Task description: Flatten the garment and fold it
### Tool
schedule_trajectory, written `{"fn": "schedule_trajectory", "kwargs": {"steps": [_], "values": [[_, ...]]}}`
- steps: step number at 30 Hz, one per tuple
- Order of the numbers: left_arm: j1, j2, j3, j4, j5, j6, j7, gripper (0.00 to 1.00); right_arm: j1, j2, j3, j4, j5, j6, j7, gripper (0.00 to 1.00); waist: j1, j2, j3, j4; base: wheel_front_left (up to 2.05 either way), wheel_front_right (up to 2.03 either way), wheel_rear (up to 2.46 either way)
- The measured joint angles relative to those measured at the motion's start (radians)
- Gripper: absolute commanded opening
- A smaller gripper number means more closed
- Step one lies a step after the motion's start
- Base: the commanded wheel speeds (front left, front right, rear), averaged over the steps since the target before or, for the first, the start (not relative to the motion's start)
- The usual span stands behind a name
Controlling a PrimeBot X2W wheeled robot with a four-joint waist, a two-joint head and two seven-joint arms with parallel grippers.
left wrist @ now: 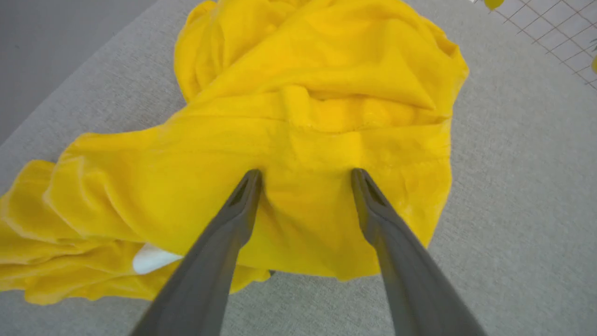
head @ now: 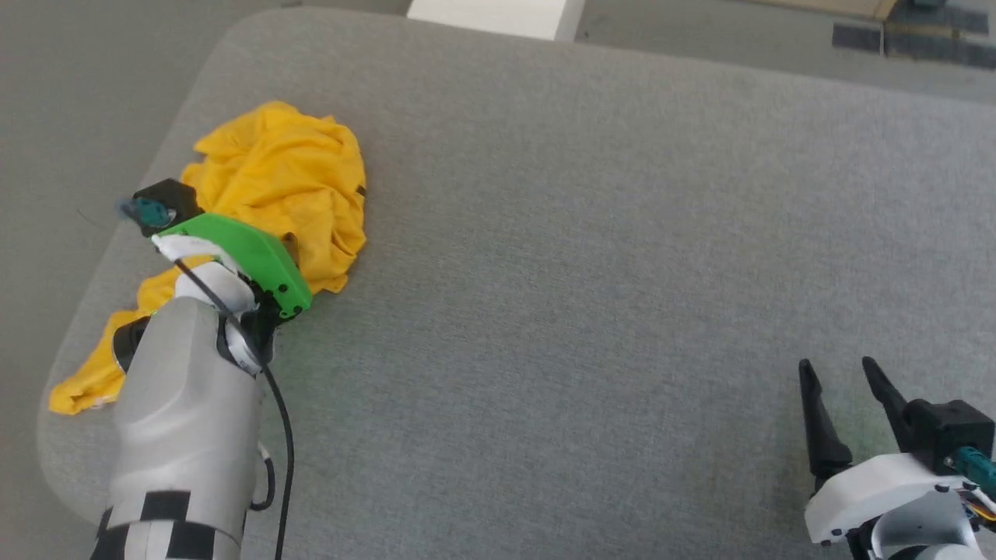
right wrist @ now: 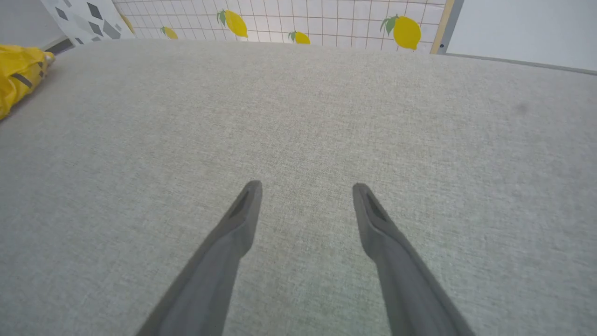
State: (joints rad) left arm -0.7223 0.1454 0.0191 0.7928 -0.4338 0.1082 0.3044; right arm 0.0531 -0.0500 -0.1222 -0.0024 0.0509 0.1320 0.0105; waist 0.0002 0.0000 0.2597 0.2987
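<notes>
Left fingers [left wrist: 233,224] spread wide, tips against the crumpled yellow garment [left wrist: 317,93], which is heaped near the grey surface's [head: 583,233] left edge. Right fingers [right wrist: 233,228] spread wide above bare surface, holding nothing.

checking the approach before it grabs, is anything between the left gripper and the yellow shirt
Nothing visible does. In the left wrist view the left gripper is open with both tips right at the crumpled garment, only yellow cloth ahead of them. Whether the tips touch it can't be told.
</notes>
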Motion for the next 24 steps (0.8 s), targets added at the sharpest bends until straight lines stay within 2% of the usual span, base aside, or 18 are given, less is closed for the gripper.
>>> {"fn": "schedule_trajectory", "kwargs": {"steps": [5,10,11,12,14,20,24], "values": [[-0.049,-0.009,-0.012,0.091,-0.034,0.018,0.066,1.00,0.014,0.000,-0.020,-0.033,0.000,0.000,0.007,1.00,-0.0001,0.0000,0.071,-0.017,0.00,0.00,0.00],[-0.096,-0.018,-0.019,0.133,-0.056,0.016,0.083,1.00,0.018,0.000,-0.024,-0.050,0.000,0.000,0.017,1.00,-0.0001,0.0001,0.122,-0.021,0.00,0.00,0.00],[-0.101,-0.018,-0.019,0.137,-0.058,0.014,0.081,0.24,0.018,0.000,-0.023,-0.053,0.000,0.000,0.017,1.00,-0.0002,0.0000,0.128,-0.021,0.00,0.00,0.00],[-0.102,-0.019,-0.012,0.137,-0.066,0.005,0.067,0.00,0.018,0.000,-0.021,-0.054,0.001,0.000,0.017,1.00,-0.0002,0.0000,0.129,-0.019,0.00,0.00,0.00],[-0.100,-0.019,0.001,0.141,-0.086,-0.003,0.025,0.00,0.018,0.000,-0.018,-0.051,0.002,0.000,0.016,1.00,-0.0002,0.0000,0.125,-0.017,0.00,0.00,0.00],[-0.100,-0.035,0.032,0.104,-0.112,-0.071,-0.187,0.00,0.018,0.000,0.000,0.004,0.022,0.000,0.002,1.00,-0.0002,0.0000,0.076,-0.006,0.00,0.00,0.00],[-0.147,0.016,0.022,0.045,-0.096,-0.109,-0.251,0.00,0.015,0.000,0.029,0.064,0.052,0.000,-0.024,1.00,-0.0002,0.0000,0.024,0.003,0.00,0.00,0.00]]}}
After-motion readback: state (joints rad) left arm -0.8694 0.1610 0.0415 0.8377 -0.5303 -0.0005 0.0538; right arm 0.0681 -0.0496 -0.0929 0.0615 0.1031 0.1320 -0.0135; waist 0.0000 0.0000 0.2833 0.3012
